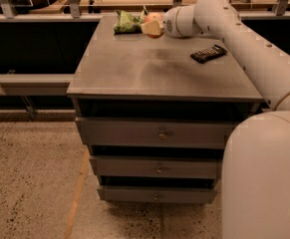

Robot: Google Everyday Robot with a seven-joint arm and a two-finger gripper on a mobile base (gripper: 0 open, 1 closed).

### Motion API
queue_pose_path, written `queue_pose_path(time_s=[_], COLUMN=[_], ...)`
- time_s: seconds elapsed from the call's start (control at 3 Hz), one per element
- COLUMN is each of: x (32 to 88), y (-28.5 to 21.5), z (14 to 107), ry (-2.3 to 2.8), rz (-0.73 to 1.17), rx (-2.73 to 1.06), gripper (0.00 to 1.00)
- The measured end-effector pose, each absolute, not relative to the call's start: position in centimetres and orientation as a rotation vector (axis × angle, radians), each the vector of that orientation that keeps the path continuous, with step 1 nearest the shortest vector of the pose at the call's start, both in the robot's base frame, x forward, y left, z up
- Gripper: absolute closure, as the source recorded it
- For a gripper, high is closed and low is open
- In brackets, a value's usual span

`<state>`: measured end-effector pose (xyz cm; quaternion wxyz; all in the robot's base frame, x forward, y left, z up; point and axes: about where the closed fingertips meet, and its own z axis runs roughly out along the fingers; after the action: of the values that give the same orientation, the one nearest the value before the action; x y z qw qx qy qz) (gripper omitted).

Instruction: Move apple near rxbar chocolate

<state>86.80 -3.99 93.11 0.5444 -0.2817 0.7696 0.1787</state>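
The apple [155, 18], red-orange with a paler patch, is held above the back of the cabinet top, next to the green snack bag. My gripper [152, 26] is shut on it, with a pale finger [151, 30] showing across the front of the fruit. The arm reaches in from the right. The rxbar chocolate [209, 53], a flat dark bar with pale print, lies on the right side of the top. It is well to the right of the apple and nearer the front.
A green wrinkly snack bag [126, 22] lies at the back left of the grey cabinet top [149, 73]. The cabinet has three drawers [159, 133] below. A metal rail and workbenches run behind it.
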Motion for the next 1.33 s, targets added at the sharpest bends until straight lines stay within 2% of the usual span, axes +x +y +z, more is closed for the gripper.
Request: queue_pose_path(time_s=[0.33,1.0,1.33], x=[86.0,86.4,86.7], y=[-7.2,-7.0,-8.9], z=[90.5,90.0,90.4], ry=[1.896,1.905,1.939], rz=[0.381,0.364,0.31], rx=[-0.524,-0.503,-0.435], gripper=[1.0,1.0,1.0])
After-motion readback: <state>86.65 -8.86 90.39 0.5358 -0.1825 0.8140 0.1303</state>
